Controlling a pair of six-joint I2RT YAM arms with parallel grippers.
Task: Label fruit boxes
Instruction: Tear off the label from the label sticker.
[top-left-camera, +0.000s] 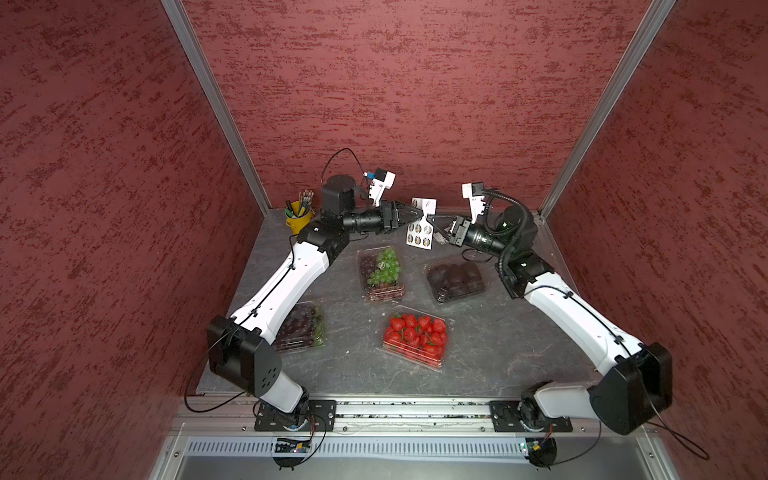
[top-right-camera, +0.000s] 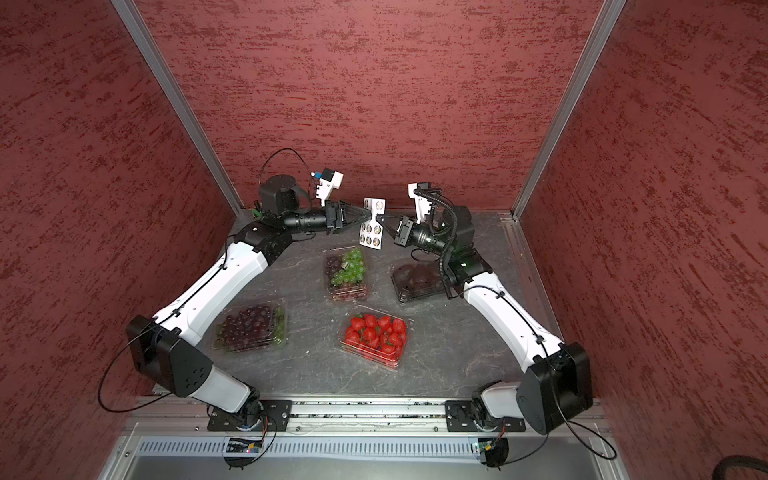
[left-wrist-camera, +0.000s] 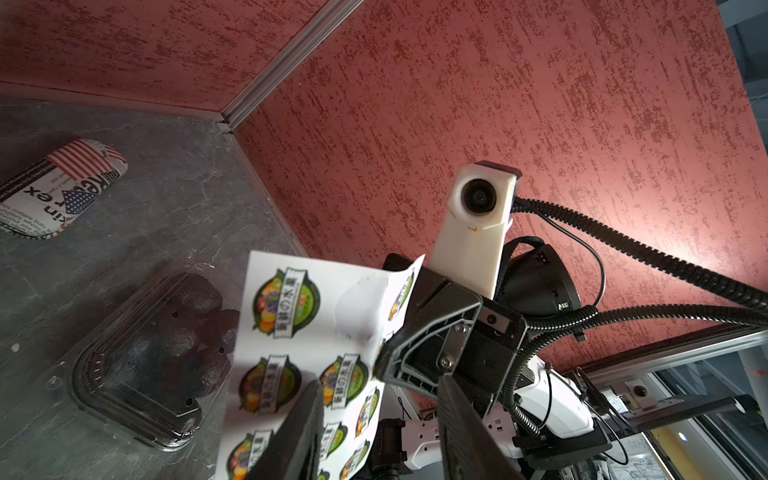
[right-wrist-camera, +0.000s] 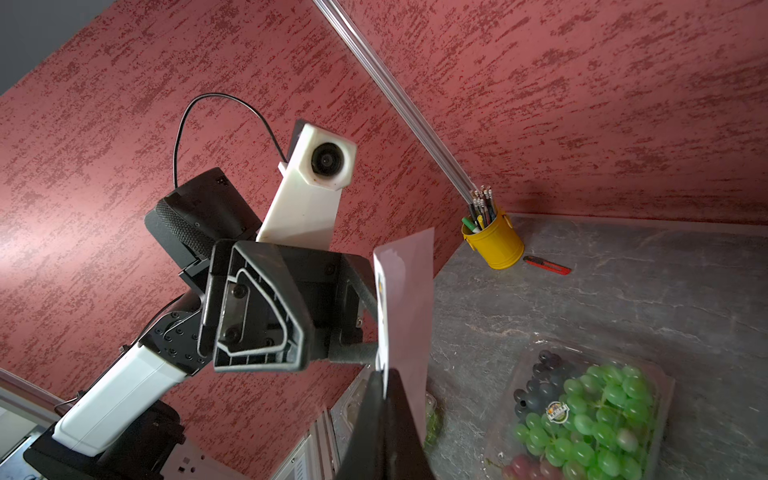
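Several clear fruit boxes lie on the grey table: green-and-purple grapes (top-left-camera: 381, 272) with a round sticker on the lid, dark round fruit (top-left-camera: 455, 280), strawberries (top-left-camera: 415, 336) and dark grapes (top-right-camera: 251, 326). A white sticker sheet (top-left-camera: 419, 232) hangs in the air at the back, above the table. My right gripper (right-wrist-camera: 384, 374) is shut on the sheet's edge. My left gripper (left-wrist-camera: 380, 386) meets the sheet from the other side. Its jaws stand apart, with one finger across the printed face. The sheet (left-wrist-camera: 299, 332) has one blank spot among its stickers.
A yellow pencil cup (top-left-camera: 298, 216) stands in the back left corner, with a red utility knife (right-wrist-camera: 546, 265) beside it. A flag-patterned case (left-wrist-camera: 58, 187) lies near the back wall. Red walls close in the table on three sides.
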